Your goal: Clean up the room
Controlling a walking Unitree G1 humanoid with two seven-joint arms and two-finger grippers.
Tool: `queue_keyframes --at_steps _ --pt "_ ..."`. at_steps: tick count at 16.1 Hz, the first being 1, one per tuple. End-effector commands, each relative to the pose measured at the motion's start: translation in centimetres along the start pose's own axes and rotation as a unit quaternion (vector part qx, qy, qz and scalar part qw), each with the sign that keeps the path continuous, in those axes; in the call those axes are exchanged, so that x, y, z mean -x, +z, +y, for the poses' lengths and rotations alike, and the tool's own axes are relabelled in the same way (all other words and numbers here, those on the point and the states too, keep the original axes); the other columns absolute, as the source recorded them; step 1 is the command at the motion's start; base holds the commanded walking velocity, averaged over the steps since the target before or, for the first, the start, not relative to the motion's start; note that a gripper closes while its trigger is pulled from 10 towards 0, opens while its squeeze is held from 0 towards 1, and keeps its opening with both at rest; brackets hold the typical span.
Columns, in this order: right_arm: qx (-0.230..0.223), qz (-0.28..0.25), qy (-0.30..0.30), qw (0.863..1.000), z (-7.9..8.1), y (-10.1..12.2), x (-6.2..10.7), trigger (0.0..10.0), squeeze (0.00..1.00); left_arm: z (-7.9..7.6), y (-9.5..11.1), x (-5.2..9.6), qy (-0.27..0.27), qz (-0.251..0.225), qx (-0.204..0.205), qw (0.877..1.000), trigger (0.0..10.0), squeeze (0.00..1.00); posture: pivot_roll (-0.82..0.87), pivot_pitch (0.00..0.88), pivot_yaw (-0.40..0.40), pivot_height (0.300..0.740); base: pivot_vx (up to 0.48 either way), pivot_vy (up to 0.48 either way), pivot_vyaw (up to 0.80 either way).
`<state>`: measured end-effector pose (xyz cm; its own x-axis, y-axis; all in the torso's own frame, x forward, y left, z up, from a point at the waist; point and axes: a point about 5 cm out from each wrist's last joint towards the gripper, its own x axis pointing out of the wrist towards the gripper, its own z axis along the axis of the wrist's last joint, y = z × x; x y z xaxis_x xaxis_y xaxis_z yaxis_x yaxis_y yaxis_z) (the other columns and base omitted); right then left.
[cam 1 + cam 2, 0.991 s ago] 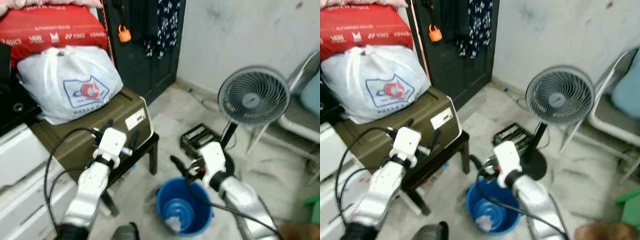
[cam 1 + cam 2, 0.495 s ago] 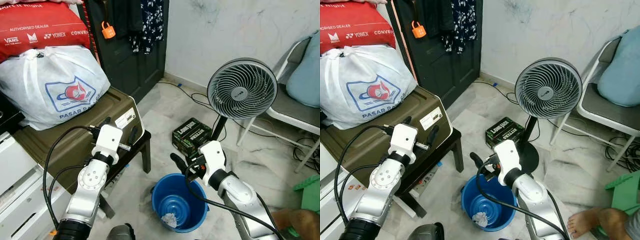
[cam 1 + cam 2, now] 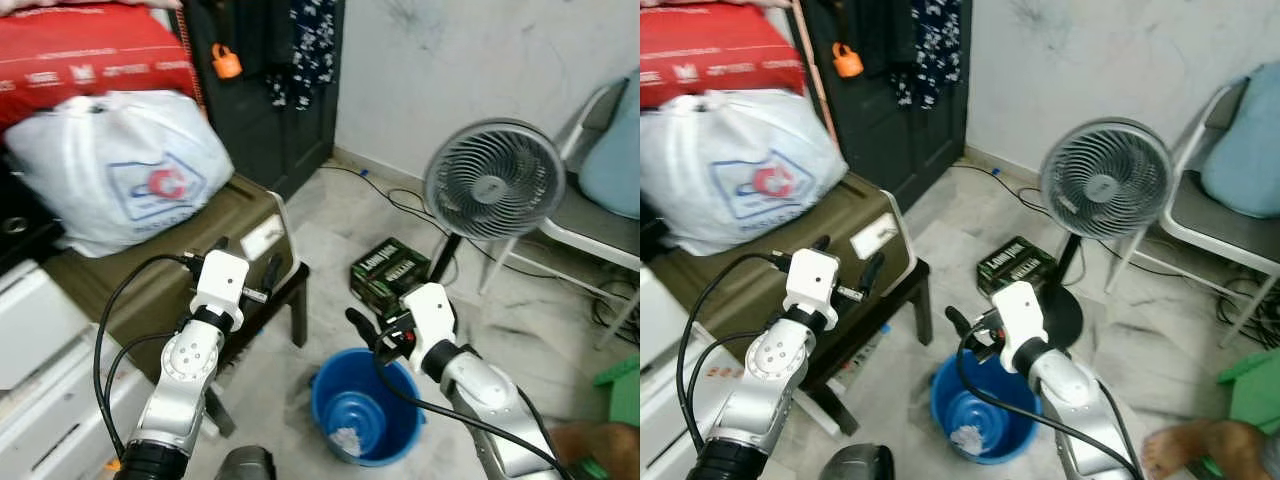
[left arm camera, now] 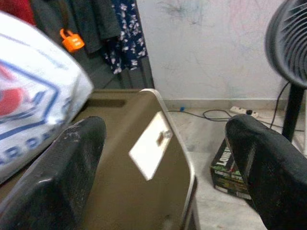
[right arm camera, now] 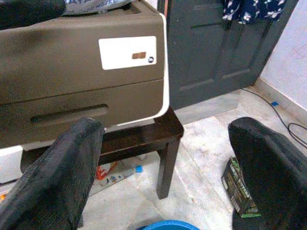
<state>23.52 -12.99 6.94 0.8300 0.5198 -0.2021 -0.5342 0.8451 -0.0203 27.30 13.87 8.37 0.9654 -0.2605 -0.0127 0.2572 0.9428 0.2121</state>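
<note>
Tools both sitting open and carrying nothing right now. Left tool (image 3: 248,265) is hovering over the olive-brown case (image 3: 150,270), fingers spread wide; from its wrist view you're looking between the two black fingers (image 4: 67,177) at the case's white label (image 4: 151,151) and rounded corner. Right tool (image 3: 372,330) is hanging well above the blue bucket (image 3: 385,440) on the floor, fingers (image 5: 62,187) also apart, pointing toward the case and the dark low tabletop (image 5: 144,139) it's sitting on.

Bucket is sitting on the pale tile floor (image 3: 330,240) between the two arms, and there's a crumpled whitish scrap (image 3: 347,440) lying in the bottom of it. Can't tell what the scrap is, it's kinda blurry.

White plastic bag (image 3: 120,165) with a red and blue logo is resting on top of the case, and a red bag (image 3: 95,60) is lying behind and above it. Dark door (image 3: 270,110) is standing behind all that, with an orange padlock (image 3: 227,62) and a floral cloth (image 3: 312,40) hanging on it.

Grey fan (image 3: 495,182) is standing on the floor to the right, and a green-lettered black box (image 3: 390,270) is lying near its base, close to the bucket. Chair (image 3: 1220,215) with a light blue cushion (image 3: 1243,145) is standing by the wall. A person's bare foot (image 3: 1195,450) is showing at the bottom right, next to something green (image 3: 1252,385).
</note>
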Motion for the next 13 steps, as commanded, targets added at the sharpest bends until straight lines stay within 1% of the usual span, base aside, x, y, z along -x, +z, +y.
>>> queue_keyframes --at_steps 1,9,13 --pt "-0.001 0.001 -0.004 1.0 -0.16 -0.09 0.06 10.0 0.0 0.23 0.11 0.05 -0.001 0.001 -0.003 1.0 10.0 0.0 -0.08 0.0 -0.01 0.74 0.0 0.259 0.0" --pt "-0.002 0.002 -0.003 1.0 -0.23 -0.24 -0.07 10.0 0.0 0.25 0.1 -0.02 0.001 0.001 -0.004 1.0 10.0 0.0 -0.08 0.0 -0.011 0.74 0.0 0.0 0.0" --pt "-0.003 0.0 -0.005 1.0 -0.31 -0.28 -0.17 10.0 0.0 0.21 0.28 -0.27 -0.002 -0.003 -0.007 1.0 10.0 0.0 -0.08 0.0 -0.009 0.74 0.0 0.403 0.0"
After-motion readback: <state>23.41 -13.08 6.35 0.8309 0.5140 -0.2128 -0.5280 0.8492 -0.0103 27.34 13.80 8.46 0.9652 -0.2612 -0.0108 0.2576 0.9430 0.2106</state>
